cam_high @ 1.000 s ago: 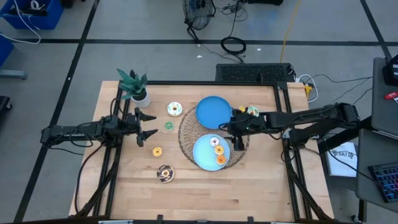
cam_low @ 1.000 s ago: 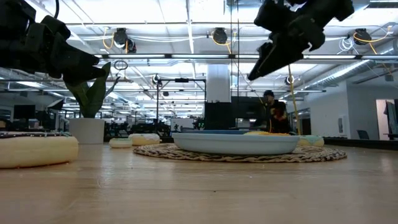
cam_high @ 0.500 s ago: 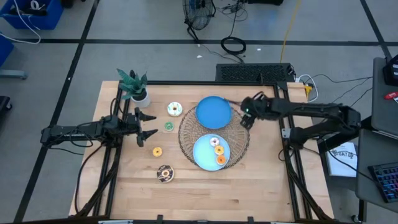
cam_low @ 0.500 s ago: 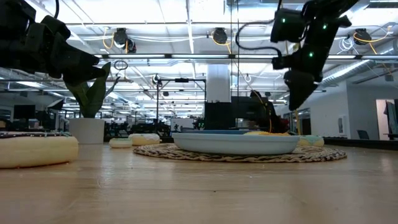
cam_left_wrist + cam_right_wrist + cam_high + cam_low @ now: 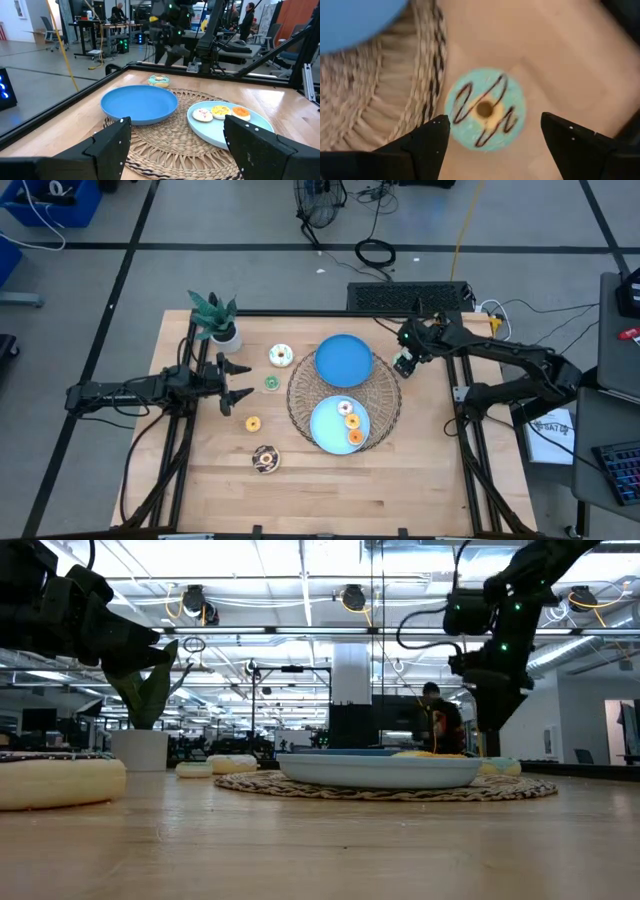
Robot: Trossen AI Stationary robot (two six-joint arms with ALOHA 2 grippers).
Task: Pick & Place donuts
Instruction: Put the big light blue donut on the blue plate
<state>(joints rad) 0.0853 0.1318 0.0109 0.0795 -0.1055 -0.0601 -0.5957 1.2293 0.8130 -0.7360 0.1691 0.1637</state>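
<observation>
- Step in hand: right gripper (image 5: 492,145) hangs above the teal donut (image 5: 484,109), fingers spread wide, nothing held; looks like lining up for a pick.
- Teal donut lies flat on the table (image 5: 330,480), just beside the woven mat (image 5: 300,405) edge, near the empty blue plate (image 5: 344,360); from above the arm hides it.
- Next move, as a guess: drop straight down so the fingers straddle the ring, close, lift, carry to the front blue plate (image 5: 325,430).
- That plate already holds three donuts (image 5: 350,420): white, yellow-ish, orange.
- Left gripper (image 5: 243,381) waits over the left side of the table, fingers open, empty.
- Loose donuts near it: white donut (image 5: 281,356), green donut (image 5: 271,383), orange donut (image 5: 252,423), chocolate donut (image 5: 265,459).
- Potted plant (image 5: 217,317) at far-left corner, clear of the work.
</observation>
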